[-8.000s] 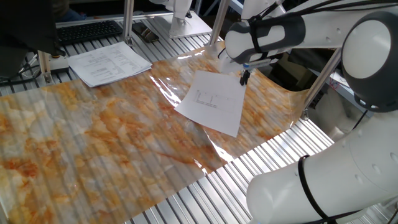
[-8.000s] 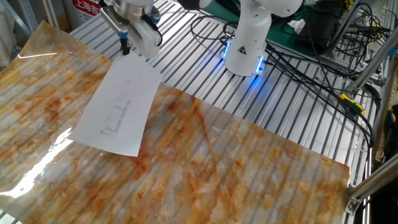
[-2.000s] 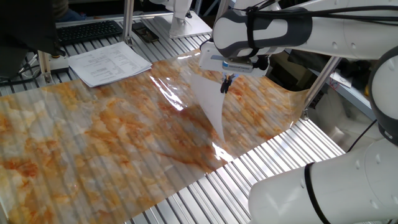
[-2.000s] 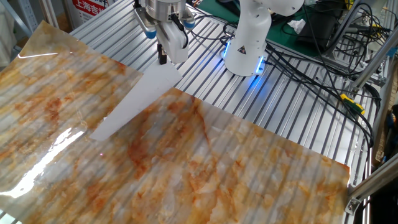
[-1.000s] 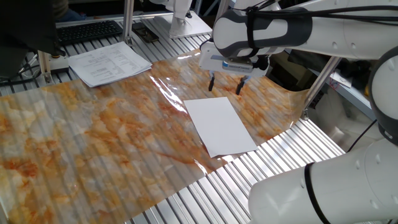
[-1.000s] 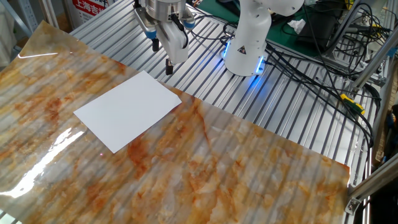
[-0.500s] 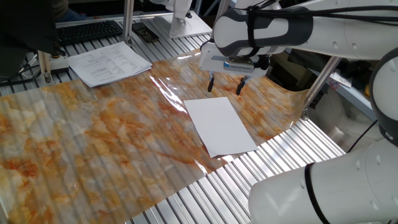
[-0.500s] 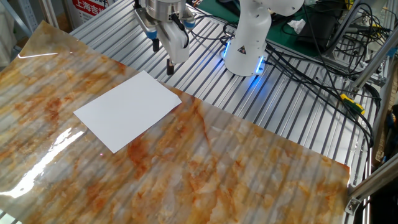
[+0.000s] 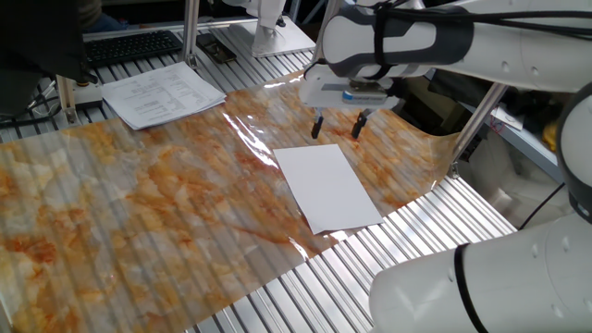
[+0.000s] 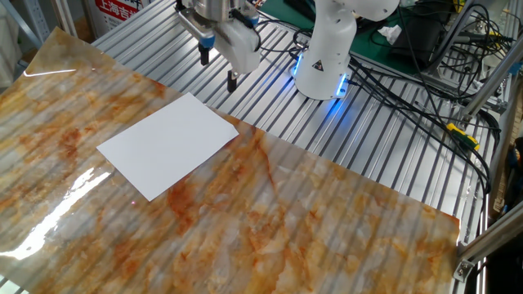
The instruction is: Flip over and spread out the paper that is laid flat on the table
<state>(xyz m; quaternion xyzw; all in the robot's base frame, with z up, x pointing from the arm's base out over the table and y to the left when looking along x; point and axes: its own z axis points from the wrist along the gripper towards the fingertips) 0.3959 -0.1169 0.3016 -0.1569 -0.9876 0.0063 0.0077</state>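
Observation:
The paper (image 9: pixel 328 187) lies flat on the table (image 9: pixel 139 213), blank white side up, near the marbled sheet's right edge. It also shows in the other fixed view (image 10: pixel 168 144), flat and unfolded. My gripper (image 9: pixel 338 127) hangs open and empty well above the paper's far short edge, apart from it. In the other fixed view the gripper (image 10: pixel 218 67) is above the bare metal slats, beyond the paper's far corner.
A stack of printed pages (image 9: pixel 162 93) lies at the back left, with a keyboard (image 9: pixel 134 44) behind it. The robot base (image 10: pixel 327 49) and cables (image 10: pixel 409 77) stand on the slats. The marbled sheet (image 10: pixel 327 220) ends at bare slats (image 9: pixel 388 250).
Since two seconds ago the gripper has opened and the paper has dropped flat, blank side up. In the last half second the gripper has risen slightly and shifted a little away from the paper.

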